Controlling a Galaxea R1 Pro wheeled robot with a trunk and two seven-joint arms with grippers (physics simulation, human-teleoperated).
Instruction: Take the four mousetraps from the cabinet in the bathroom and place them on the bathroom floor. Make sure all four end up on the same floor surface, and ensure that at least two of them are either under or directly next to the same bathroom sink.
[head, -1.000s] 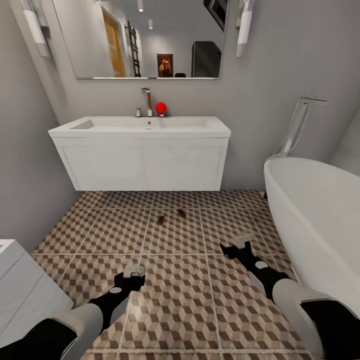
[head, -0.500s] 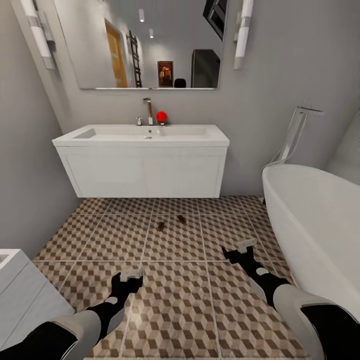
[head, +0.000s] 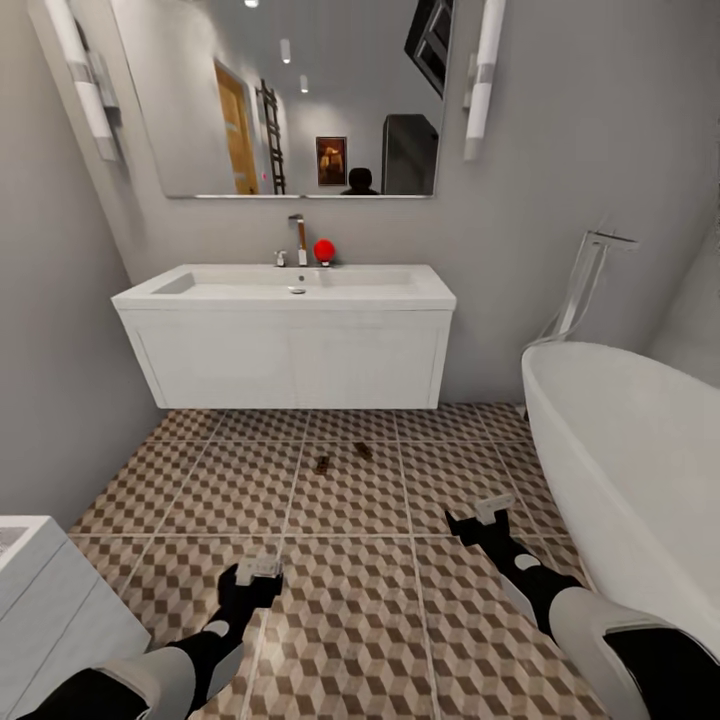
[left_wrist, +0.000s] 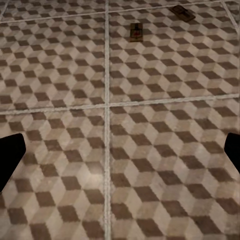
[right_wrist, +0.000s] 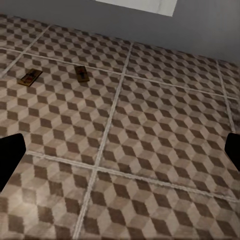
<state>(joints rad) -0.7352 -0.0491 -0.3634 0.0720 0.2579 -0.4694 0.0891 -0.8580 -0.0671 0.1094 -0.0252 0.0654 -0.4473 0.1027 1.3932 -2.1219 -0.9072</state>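
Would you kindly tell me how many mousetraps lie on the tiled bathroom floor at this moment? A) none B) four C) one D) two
D: two mousetraps lie flat, side by side but apart, on the bathroom floor just in front of the white sink; both wrist views show the same pair.

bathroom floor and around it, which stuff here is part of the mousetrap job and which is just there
Part of the job:
- two mousetraps lying on the tiles
- bathroom floor
- sink, in front of which they lie
- left gripper and right gripper, both open and empty

Just there:
- bathtub
- mirror
- red ball by the faucet
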